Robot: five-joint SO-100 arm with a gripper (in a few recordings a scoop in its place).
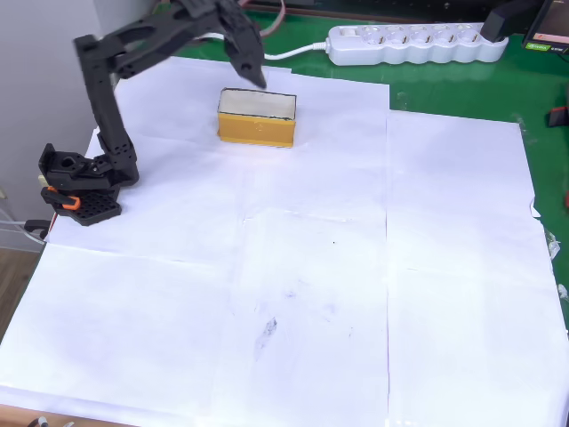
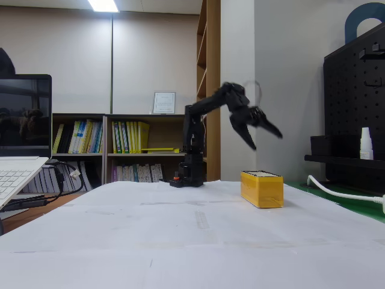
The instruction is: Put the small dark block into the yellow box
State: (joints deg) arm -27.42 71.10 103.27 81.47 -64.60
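The white paper sheets (image 1: 356, 294) nearest the camera lie bare, covering the table. On them stands the yellow box (image 1: 257, 117), cream top facing up. I cannot find the small dark block; perhaps it is already inside, so the claw is free. The gripper (image 2: 260, 131) hangs above the box, jaws spread apart and holding nothing. Behind lies a white power strip (image 1: 418, 43).

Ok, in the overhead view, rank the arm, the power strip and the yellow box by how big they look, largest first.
1. Arm, though it rises toward the camera, which inflates it.
2. Power strip.
3. Yellow box.
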